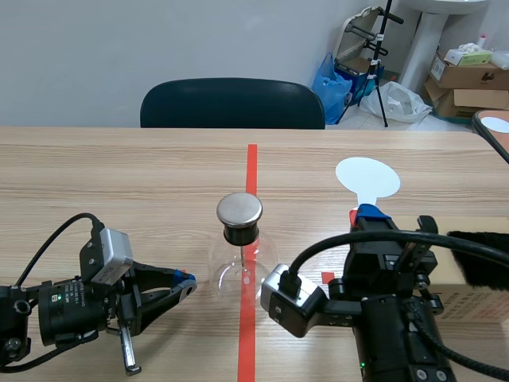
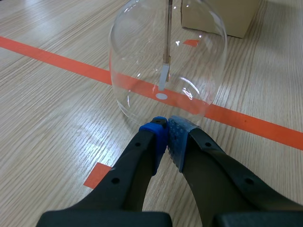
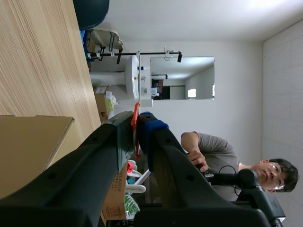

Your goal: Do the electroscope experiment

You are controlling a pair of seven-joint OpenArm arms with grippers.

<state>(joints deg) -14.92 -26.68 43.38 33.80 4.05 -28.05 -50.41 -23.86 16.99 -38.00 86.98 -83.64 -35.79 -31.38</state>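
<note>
Where it narrows, the clear glass electroscope (image 1: pixel 238 253) turns black — metal-capped.

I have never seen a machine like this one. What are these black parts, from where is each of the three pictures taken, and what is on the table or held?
This is a robot with two black arms at a table. The wide picture comes from a camera between the arms. The other two come from cameras on the wrists, looking past each arm's two fingers. On the table stands an electroscope: a clear glass flask with a metal disc on top. The left gripper is shut on nothing, its tips close to the flask's base. The right gripper is turned on its side, so its picture shows the room sideways. It pinches a flat white paddle, held out ahead of it.
</note>
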